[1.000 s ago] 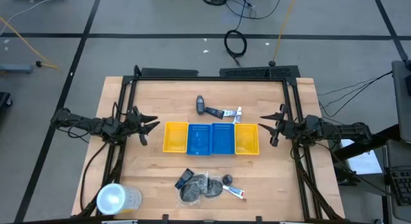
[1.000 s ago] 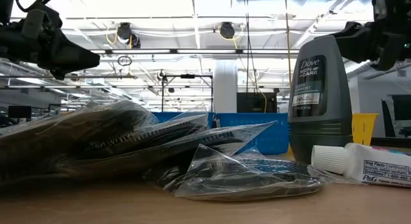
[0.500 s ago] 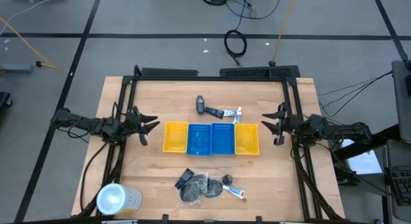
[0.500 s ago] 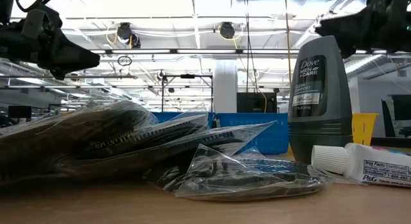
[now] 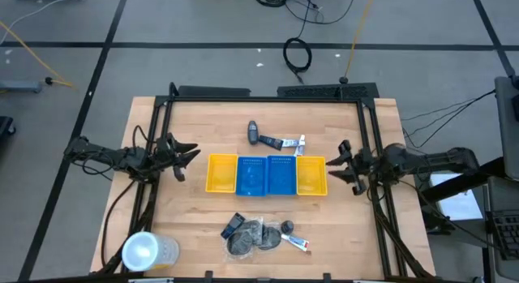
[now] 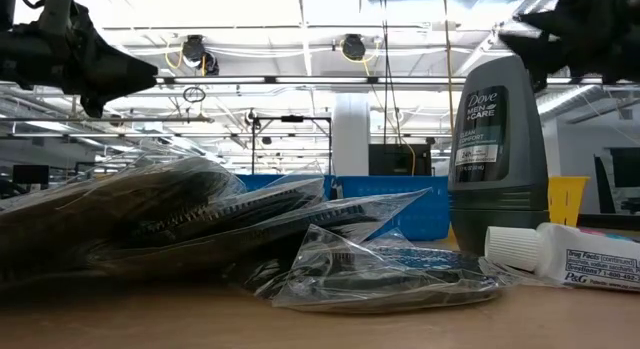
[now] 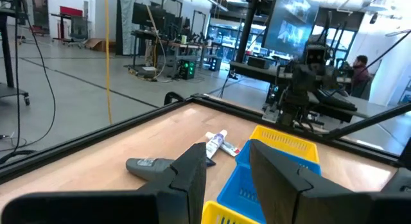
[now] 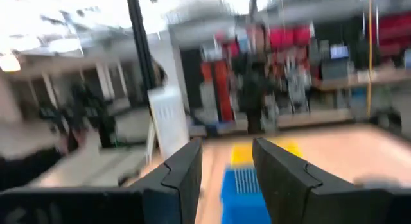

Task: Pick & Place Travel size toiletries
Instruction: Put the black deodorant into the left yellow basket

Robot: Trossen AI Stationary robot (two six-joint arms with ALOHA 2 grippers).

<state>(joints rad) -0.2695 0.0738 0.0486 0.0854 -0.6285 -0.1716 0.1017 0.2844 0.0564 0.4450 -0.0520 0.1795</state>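
The toiletries lie in two groups. Beyond the trays rest a dark grey bottle (image 5: 255, 134) (image 7: 151, 166) and a white tube (image 5: 290, 142) (image 7: 218, 145). At the near edge a dark flat pack (image 5: 233, 225), bagged dark mesh puffs (image 5: 250, 235) (image 6: 150, 224), an upright grey deodorant (image 5: 286, 227) (image 6: 498, 154) and a white tube (image 5: 299, 243) (image 6: 575, 257) sit on the wood. My left gripper (image 5: 183, 153) (image 7: 228, 179) hovers open left of the trays. My right gripper (image 5: 340, 162) (image 8: 231, 176) hovers open right of them.
A row of yellow and blue slotted trays (image 5: 268, 175) (image 7: 282, 144) (image 8: 245, 166) fills the table's middle between the grippers. A large clear round cup (image 5: 147, 250) stands at the near left corner. Black frame rails (image 5: 162, 113) run along the table's sides. A person (image 7: 361, 68) shows far beyond the table.
My right gripper has swung a little toward the trays and the table's near side, staying open; its wrist view is blurred by the motion. My left gripper has edged slightly up, still open. No toiletry has moved.
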